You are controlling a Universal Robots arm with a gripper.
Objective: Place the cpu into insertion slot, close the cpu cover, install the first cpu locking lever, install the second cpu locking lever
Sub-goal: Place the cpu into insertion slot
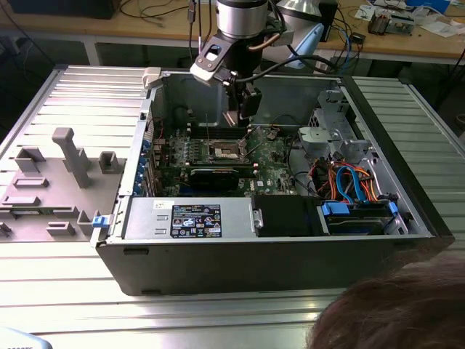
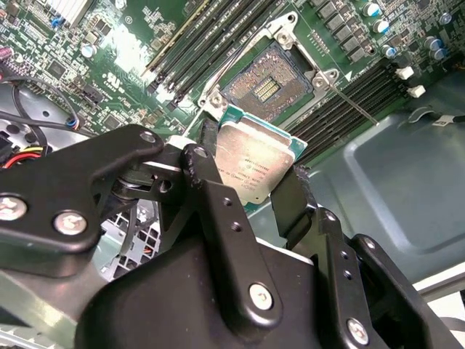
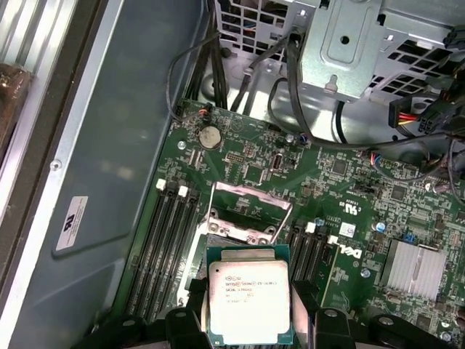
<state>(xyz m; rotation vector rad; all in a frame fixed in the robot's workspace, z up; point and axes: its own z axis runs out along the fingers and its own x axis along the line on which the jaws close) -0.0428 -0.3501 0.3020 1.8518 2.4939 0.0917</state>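
Green circuit board point(image 2: 123, 43) backs the gripper point(image 1: 245, 109), upper centre of the exterior view, whose black fingers point(image 2: 211, 193) clamp the chip point(image 2: 256, 163) by two edges (silver top showing), near the open socket point(image 2: 265, 87).

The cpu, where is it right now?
In the second wrist view the cpu sits clamped in the gripper, held beside the open insertion slot with its dark centre uncovered, not yet in it.

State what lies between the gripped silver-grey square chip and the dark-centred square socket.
In the second wrist view, only the shiny metal rim of the dark-centred square socket; the gripper holds the silver-grey square chip.
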